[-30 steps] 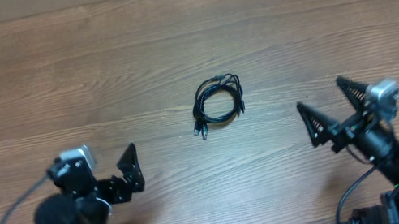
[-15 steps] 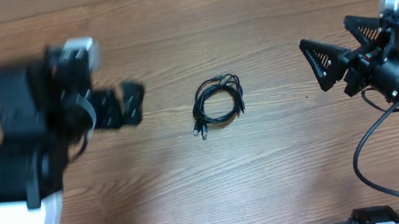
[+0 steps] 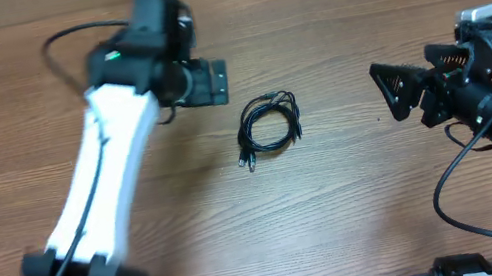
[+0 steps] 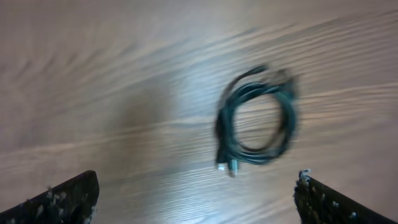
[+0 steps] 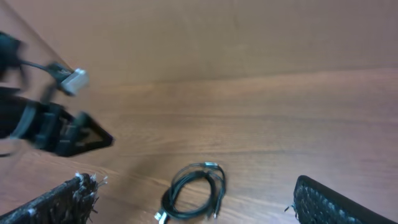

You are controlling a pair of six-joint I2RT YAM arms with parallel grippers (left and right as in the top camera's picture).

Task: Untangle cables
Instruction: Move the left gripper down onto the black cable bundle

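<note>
Cables coiled on wood table; left claw, right claw both wide open, holding nothing

**Cables**: thin black wires, wound together into one small, loose, roughly round coil with several overlapping turns. The exact count of wires cannot be told. The coil lies flat on the wooden table, near the middle of its surface, with nothing touching it and the wires not yet separated. Plug ends, small with pale metal tips, project from the coil's edge toward the table's near side. Stray loops bulge on the coil's far side.
</note>
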